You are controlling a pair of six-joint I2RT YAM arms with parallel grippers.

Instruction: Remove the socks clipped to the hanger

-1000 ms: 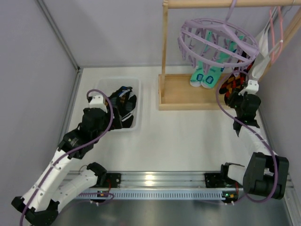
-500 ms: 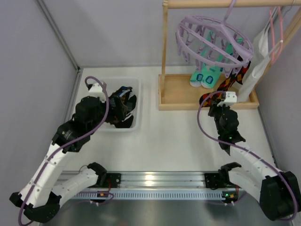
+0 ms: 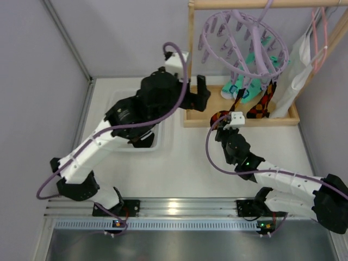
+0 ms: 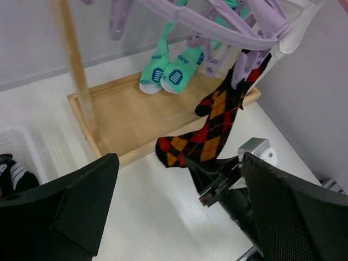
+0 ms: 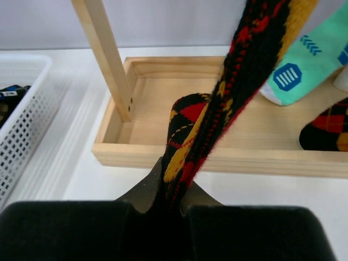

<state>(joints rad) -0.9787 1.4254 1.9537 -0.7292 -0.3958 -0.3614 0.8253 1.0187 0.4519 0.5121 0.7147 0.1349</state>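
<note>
Argyle sock (image 5: 239,70) pinched in right gripper (image 5: 173,198) — running up to hanger (image 3: 259,61)

The hanger (image 3: 244,41) is hanging above the tray (image 3: 285,116), socks (image 3: 247,87) dangling beneath; the basket (image 3: 116,99) is sitting to its left, the right gripper (image 5: 171,204) pinching one sock (image 3: 237,103) before it.

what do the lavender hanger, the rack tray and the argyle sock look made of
Round lavender ring hanger: likely moulded plastic, smooth, uniform colour. Pale tray-shaped rack base: wood, matt, grain lines showing. Orange-red-black argyle sock: knitted fabric, fuzzy edges, knitted-in pattern.
</note>
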